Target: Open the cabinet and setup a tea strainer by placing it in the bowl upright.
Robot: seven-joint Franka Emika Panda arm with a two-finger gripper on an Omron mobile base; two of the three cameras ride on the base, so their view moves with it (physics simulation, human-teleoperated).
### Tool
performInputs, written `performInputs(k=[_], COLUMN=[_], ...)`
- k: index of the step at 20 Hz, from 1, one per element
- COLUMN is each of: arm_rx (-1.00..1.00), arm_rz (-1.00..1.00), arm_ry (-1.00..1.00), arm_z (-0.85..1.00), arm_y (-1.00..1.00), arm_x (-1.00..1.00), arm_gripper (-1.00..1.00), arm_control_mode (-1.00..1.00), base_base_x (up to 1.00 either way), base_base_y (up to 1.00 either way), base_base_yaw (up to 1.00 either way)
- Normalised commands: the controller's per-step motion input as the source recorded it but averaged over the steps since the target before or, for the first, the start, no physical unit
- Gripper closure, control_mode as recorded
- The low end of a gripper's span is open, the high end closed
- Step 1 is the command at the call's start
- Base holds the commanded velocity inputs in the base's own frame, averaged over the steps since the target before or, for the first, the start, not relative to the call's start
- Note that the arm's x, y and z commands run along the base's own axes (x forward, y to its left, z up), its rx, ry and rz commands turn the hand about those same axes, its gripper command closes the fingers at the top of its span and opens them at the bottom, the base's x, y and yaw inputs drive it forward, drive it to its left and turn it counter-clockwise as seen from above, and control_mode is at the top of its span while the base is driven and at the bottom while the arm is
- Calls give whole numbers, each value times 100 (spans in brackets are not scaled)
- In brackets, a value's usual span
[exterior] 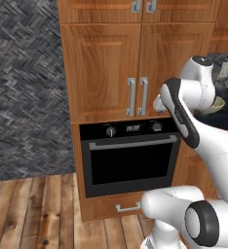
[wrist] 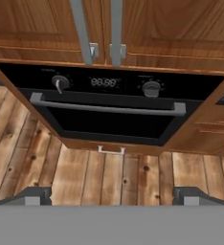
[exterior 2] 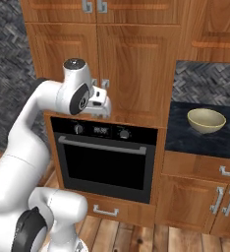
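The claw (wrist: 112,196) is wide open and empty, near the closed cabinet (exterior: 104,68); it may miss the thin handles (exterior: 137,96) and hit the oven (exterior: 129,158)

Glossy brown wood cabinet (exterior: 106,68), silver metal handles (exterior: 137,96), smooth bowl (exterior 2: 206,120)

black oven (exterior: 129,158), plank floor (exterior: 33,209), herringbone wall (exterior: 23,87)

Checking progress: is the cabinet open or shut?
Shut. Both cabinet doors sit flush, their handles side by side at the centre seam.
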Motion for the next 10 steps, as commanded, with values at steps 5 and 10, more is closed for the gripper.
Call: performInputs(k=[5,10], arm_rx=[0,0], arm_rz=[1,0], arm_ry=[-4,0], arm_z=[0,-9], arm_y=[3,0], arm_x=[48,62], arm_gripper=[-100,-100], arm_control_mode=[-100,-100], base_base_x=[0,0], base_base_y=[0,0], base_base_yaw=[0,0])
